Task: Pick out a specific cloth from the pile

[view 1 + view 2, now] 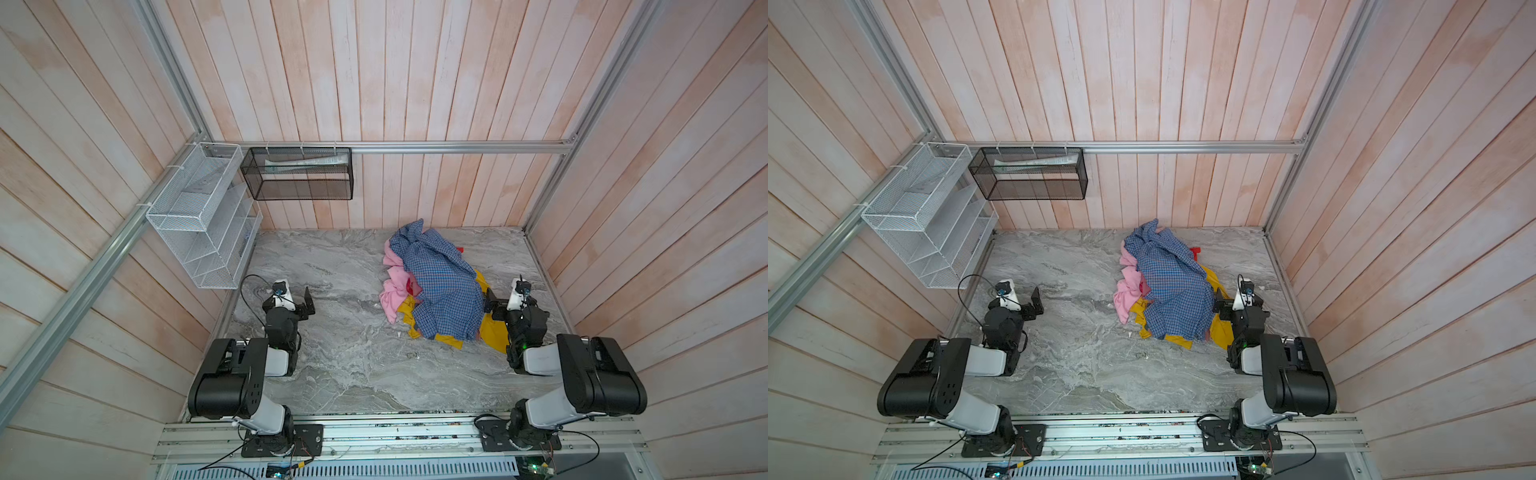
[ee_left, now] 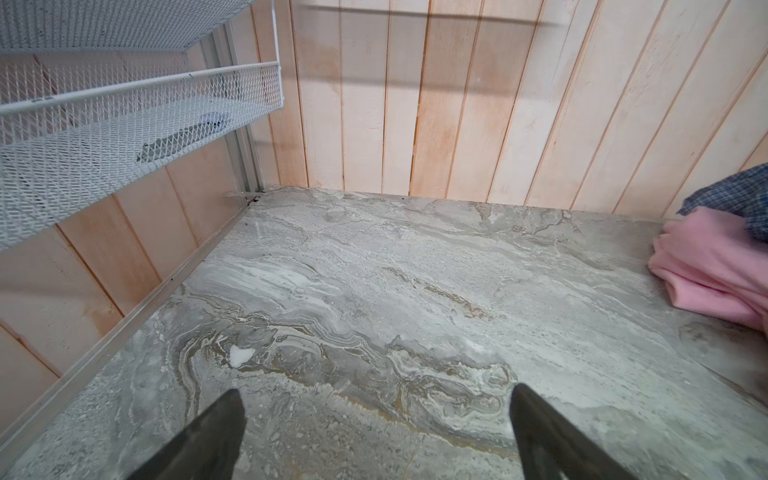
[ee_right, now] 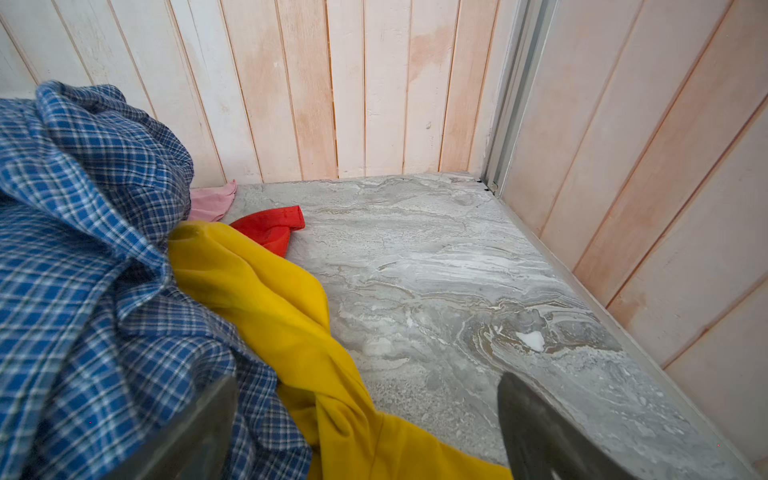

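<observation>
Under one checked shirt (image 1: 444, 291) lies one pink cloth (image 1: 392, 300)

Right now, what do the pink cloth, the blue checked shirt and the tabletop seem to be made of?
Pink cloth: probably fleece or soft knit; matte, with thick rounded folds.
Blue checked shirt: thin woven fabric, likely cotton; sharp creases, threads of the check visible.
Tabletop: grey veined marble look, dull finish; real stone or printed surface, cannot tell.
</observation>
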